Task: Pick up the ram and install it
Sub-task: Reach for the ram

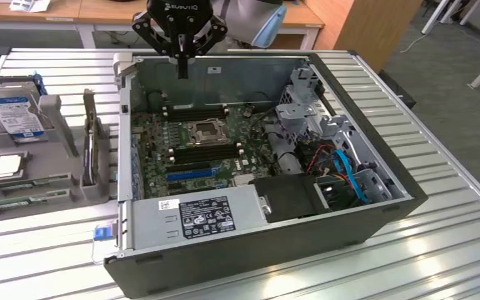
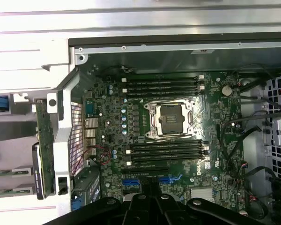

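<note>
At the exterior view's left a grey tray [image 1: 48, 167] carries a hard drive [image 1: 15, 115]. Along its near edge stand 2 green sticks, and I take the ram [image 1: 27, 184] to be one of these. It stands on its long edge in the tray, outside the case [image 1: 307, 250] and well apart from the gripper [image 1: 182, 72].

Further right the case lies open, with the motherboard [image 1: 160, 156] showing. The gripper hangs over the far part of the case, its jaws closed together and holding nothing. Below it, 2 banks of black slots [image 1: 194, 113] flank the socket [image 1: 204, 132], and all of them look unfilled.

So I judge that the pick-up step is not yet begun. Reaching the ram would call for a move across to the tray, and for opened jaws.
</note>
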Action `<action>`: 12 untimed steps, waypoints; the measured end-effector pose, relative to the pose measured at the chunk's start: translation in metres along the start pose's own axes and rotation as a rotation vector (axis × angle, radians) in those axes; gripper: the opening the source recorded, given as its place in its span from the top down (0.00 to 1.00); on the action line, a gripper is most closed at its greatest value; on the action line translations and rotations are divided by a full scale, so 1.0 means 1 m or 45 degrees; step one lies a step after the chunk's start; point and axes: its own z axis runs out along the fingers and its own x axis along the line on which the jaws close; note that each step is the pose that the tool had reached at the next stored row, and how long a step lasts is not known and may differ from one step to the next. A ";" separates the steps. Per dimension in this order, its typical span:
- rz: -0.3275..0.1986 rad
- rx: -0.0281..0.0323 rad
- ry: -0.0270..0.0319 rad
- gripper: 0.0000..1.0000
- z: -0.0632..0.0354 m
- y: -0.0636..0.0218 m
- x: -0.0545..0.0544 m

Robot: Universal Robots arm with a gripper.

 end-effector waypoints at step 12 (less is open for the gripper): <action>0.000 0.0001 0.0000 0.90 -0.0004 -0.0011 0.014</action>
